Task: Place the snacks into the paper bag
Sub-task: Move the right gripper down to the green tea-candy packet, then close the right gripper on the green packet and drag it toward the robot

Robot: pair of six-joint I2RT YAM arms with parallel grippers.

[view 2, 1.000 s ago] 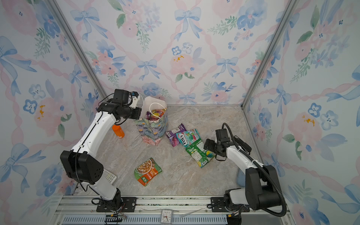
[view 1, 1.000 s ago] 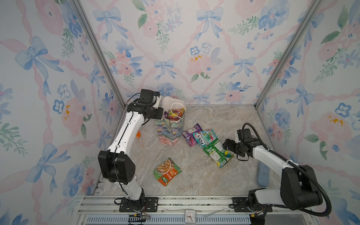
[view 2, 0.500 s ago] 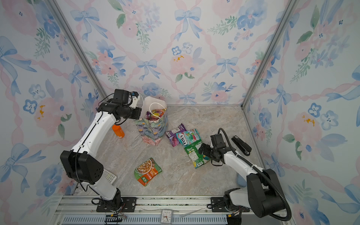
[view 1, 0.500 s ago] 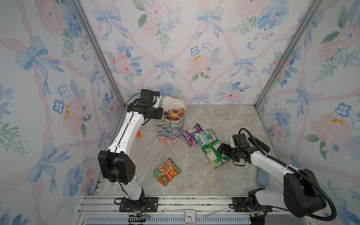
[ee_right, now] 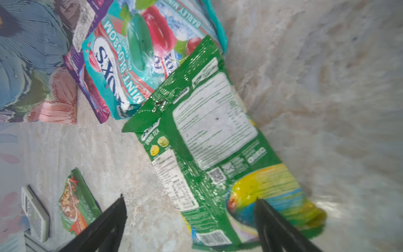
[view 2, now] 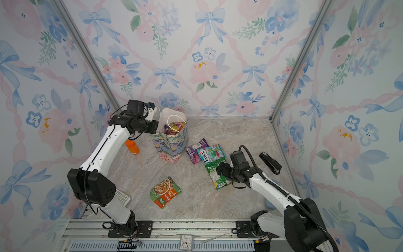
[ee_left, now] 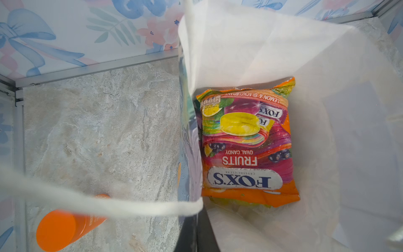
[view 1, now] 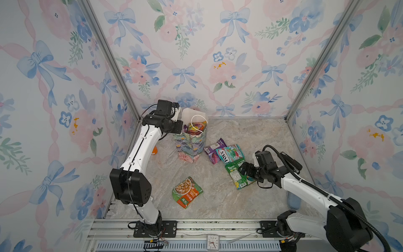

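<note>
The floral paper bag stands upright at the back, its white inside open in the left wrist view. My left gripper is shut on the bag's left rim. An orange-pink candy packet lies inside. On the floor to the right lie a purple packet, a teal packet and a green packet. My right gripper is open, low over the green packet's near end. A green-orange noodle packet lies alone in front.
An orange-capped bottle lies left of the bag beside the left arm. A black stapler sits by the right wall. A grey keypad device lies near the left arm's base. The bag's cord handle crosses the left wrist view.
My right gripper has moved left and lower, from beside the green packet to over its near end. The left arm and bag have not moved.
</note>
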